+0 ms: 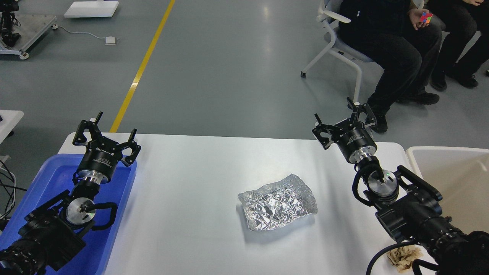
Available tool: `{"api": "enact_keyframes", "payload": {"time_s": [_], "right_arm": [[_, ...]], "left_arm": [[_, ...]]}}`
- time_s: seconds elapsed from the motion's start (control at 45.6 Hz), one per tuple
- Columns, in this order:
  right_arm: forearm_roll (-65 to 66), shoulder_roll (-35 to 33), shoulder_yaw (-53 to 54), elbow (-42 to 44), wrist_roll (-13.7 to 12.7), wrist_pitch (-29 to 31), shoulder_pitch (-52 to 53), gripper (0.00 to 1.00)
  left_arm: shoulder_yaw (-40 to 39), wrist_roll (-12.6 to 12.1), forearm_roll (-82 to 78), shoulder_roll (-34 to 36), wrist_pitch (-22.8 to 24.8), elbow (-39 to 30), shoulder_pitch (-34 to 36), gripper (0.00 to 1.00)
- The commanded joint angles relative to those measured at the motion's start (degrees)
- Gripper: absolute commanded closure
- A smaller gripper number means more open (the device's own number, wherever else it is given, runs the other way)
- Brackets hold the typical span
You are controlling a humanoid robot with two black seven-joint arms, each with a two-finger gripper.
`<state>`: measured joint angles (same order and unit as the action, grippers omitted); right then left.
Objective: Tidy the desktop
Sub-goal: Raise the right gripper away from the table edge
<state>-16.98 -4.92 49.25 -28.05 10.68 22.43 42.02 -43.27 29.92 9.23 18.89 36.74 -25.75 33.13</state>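
Observation:
The white desktop (191, 183) fills the middle of the head view. A crumpled sheet of silver foil (278, 206) lies on it, right of centre. My left gripper (106, 131) hovers open over the desktop's far left corner, above the blue tray (118, 198), with nothing between its fingers. Over the far right edge my right gripper (344, 118) is open too and holds nothing. A crumpled tan paper scrap (405, 256) sits at the near right, partly hidden under my right arm.
The blue plastic tray lies at the left edge under my left arm. A beige-white bin (450, 179) stands off the right end. Beyond the desktop, seated people and a white chair (336, 49) occupy the far right floor.

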Motion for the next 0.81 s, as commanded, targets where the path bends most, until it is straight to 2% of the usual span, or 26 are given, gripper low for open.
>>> {"api": "enact_keyframes", "payload": {"time_s": [0.0,0.46,0.635,0.789], "right_arm": [[0.1,0.1,-0.1,-0.2,0.0,0.1,0.1,0.00],[4.0,-0.4,-2.8,-0.9,0.0,0.3,0.2,0.00],[4.1,-5.6,-2.7,-5.2,0.0,1.7,-0.9,0.00],[4.1,-13.4,-2.8,-9.4,0.0,2.6,-2.6,0.00]], "left_arm": [[-0.1,0.1,-0.1,-0.1,0.0,0.0,0.0,0.00],[0.0,0.1,0.0,0.0,0.0,0.0,0.0,0.00],[0.0,0.1,0.0,0.0,0.0,0.0,0.0,0.00],[0.0,0.1,0.0,0.0,0.0,0.0,0.0,0.00]]}}
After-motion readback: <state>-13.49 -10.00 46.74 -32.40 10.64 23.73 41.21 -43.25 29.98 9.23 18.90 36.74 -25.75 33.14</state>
